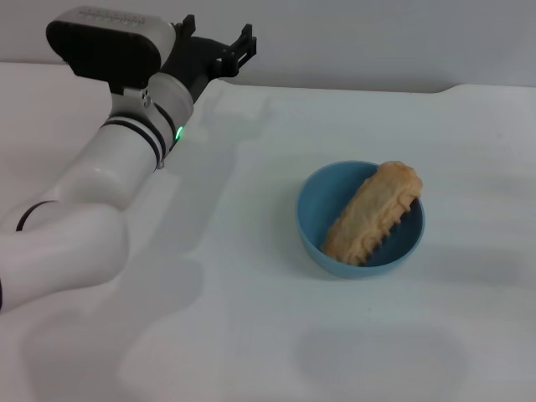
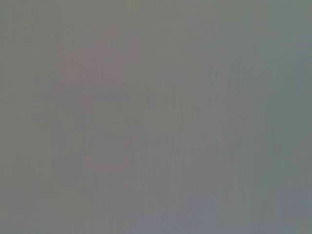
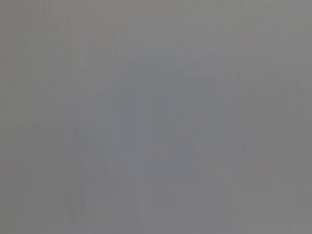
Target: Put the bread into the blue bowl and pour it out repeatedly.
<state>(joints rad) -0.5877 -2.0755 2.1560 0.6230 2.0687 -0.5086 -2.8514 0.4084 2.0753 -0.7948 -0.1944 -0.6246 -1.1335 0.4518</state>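
In the head view the blue bowl (image 1: 331,226) stands upright on the white table, right of centre. The bread (image 1: 371,213) lies in it, golden-tan underside up with the scalloped edge showing, leaning across the bowl with its far end over the rim. My left gripper (image 1: 237,48) is raised at the far left back of the table, well away from the bowl, holding nothing. My right gripper is out of view. Both wrist views show only a plain grey field.
The white table (image 1: 251,318) spreads around the bowl, with its back edge against a pale wall. My left arm (image 1: 92,193) crosses the left side of the view.
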